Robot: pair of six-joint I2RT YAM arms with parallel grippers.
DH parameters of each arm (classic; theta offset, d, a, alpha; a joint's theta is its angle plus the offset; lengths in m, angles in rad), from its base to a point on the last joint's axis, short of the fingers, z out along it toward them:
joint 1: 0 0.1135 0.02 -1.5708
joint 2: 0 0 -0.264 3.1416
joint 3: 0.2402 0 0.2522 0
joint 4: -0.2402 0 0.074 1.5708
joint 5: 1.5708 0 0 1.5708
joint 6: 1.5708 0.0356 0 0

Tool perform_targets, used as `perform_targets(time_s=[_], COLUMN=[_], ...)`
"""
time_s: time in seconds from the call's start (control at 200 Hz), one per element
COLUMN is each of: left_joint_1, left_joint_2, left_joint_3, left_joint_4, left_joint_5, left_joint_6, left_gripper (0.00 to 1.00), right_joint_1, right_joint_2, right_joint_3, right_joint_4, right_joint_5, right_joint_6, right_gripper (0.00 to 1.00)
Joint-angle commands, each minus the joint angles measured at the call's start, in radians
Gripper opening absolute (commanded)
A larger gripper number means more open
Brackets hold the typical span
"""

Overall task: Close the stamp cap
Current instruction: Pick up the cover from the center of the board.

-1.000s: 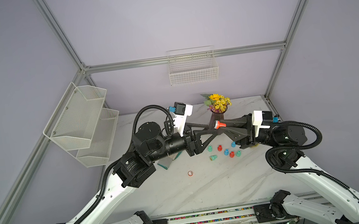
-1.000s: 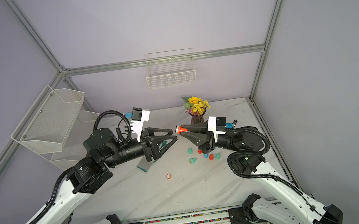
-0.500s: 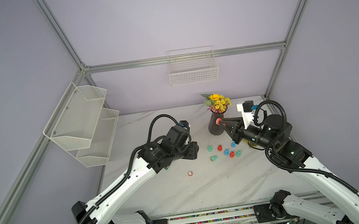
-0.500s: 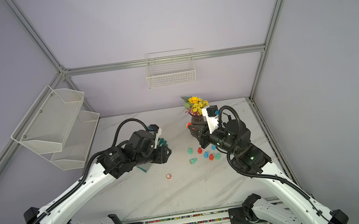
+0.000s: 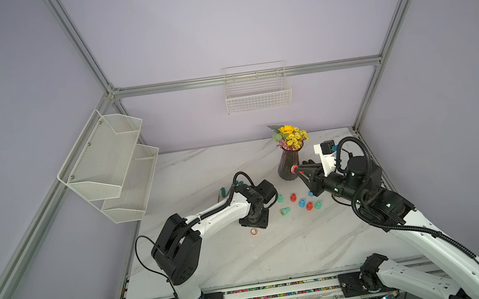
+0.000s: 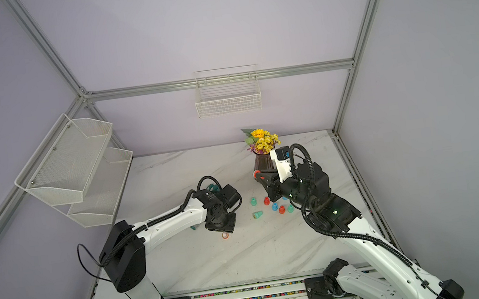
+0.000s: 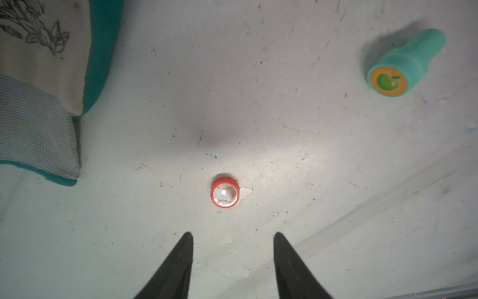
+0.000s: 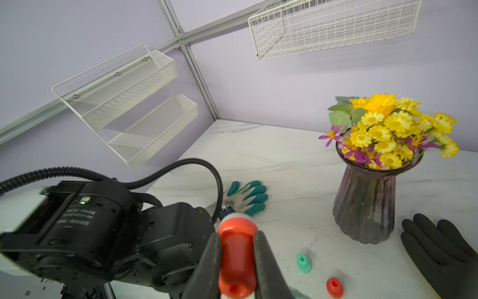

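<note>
Between the tips of the left gripper there is nothing. Its two dark fingers stand apart, released, and point straight down at the table. Just beyond those tips, and not between them, the red cap sits flat on the marble with its clear face up. It is round and squat, so it has no long axis to line up with. In a top view the cap shows just clear of the wrist, on the side toward the table's front edge, with the scattered small stamps nearer the back.

This arm is much the nearer one. It reaches low from the front-left corner, with its wrist bent downward.

The right gripper is clenched on the red stamp. The stamp's long axis runs along the fingers and its pale end juts past them. That arm holds it raised beside the vase, well apart from the cap. My judgement is that a small shift toward the front edge, followed by a descent, would bracket the cap.
</note>
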Motion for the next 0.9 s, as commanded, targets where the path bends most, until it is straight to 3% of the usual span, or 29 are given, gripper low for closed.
perform_targets(time_s=[0.0,0.22,0.895], left_joint_1=[0.021,0.064,0.075], left_joint_2=[0.009,0.019,0.077], left_joint_3=[-0.004,-0.091,-0.125], left_joint_4=[-0.008,0.122,0.153], left_joint_5=[-0.03,0.095,0.112], left_joint_6=[-0.028,-0.022,0.004], left_gripper=[0.48,0.43,0.35], right_joint_1=[0.005,0.004,0.005], right_joint_2=[-0.018,-0.01,0.023], right_joint_3=[-0.01,-0.013,0.0], right_joint_4=[-0.013,-0.006,0.003], right_joint_5=[0.011,-0.005,-0.036], right_joint_6=[0.016,0.023,0.04], right_gripper=[0.0,0.0,0.0])
